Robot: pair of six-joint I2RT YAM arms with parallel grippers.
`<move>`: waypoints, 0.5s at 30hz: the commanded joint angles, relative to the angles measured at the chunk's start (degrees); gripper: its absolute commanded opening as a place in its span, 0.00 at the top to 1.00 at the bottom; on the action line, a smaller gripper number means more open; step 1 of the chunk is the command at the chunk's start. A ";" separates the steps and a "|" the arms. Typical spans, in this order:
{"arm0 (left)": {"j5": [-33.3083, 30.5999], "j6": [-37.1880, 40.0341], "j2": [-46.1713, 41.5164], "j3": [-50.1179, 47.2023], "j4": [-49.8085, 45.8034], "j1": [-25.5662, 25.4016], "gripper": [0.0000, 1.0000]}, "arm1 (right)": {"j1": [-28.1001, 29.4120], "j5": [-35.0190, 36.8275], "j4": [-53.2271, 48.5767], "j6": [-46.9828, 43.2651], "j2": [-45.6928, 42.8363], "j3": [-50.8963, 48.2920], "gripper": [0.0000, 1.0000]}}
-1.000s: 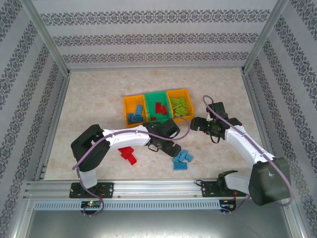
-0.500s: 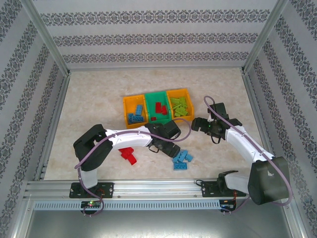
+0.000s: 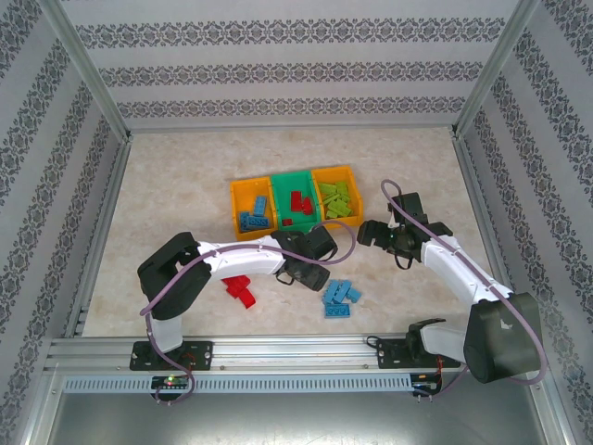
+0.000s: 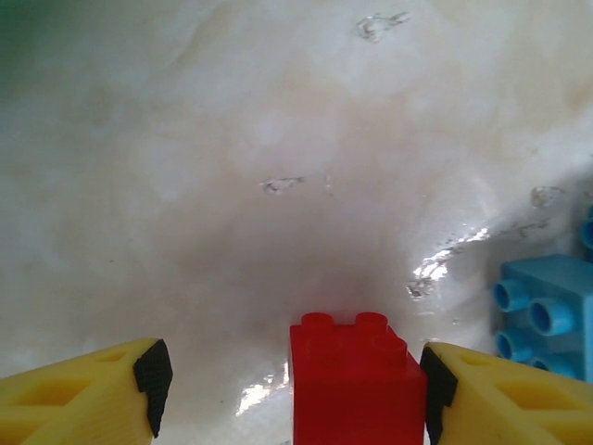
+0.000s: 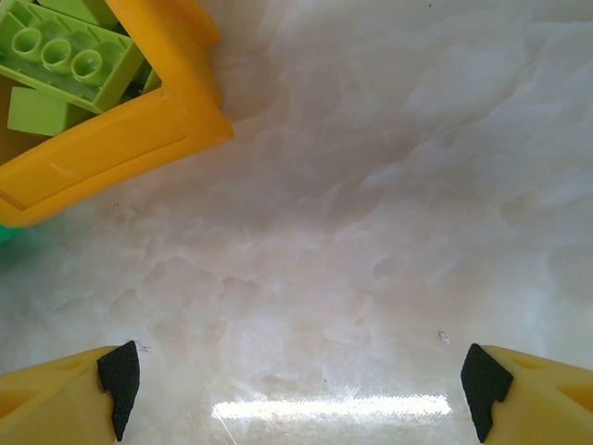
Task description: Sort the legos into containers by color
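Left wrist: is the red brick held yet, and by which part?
Not held. The red brick sits between the open jaws of the left gripper: one pad at its side, the other clear of it.

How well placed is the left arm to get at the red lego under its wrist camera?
Likely yes: the red lego sits on bare table between the left arm's jaws, close against one finger, with nothing over it. The blue lego lies off to one side.
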 commanded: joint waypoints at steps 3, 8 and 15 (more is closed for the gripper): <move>-2.60 -2.53 -0.21 0.30 -2.11 -0.68 0.31 | -0.75 -1.65 0.87 1.03 -0.04 -0.78 0.07; 0.18 -1.50 0.07 1.24 -0.06 -1.49 0.30 | -0.78 -1.96 1.16 1.08 -0.29 -1.11 0.07; 1.24 -1.80 1.12 0.67 -0.91 -2.18 0.30 | -0.77 -1.60 1.29 0.91 -0.59 -1.76 0.07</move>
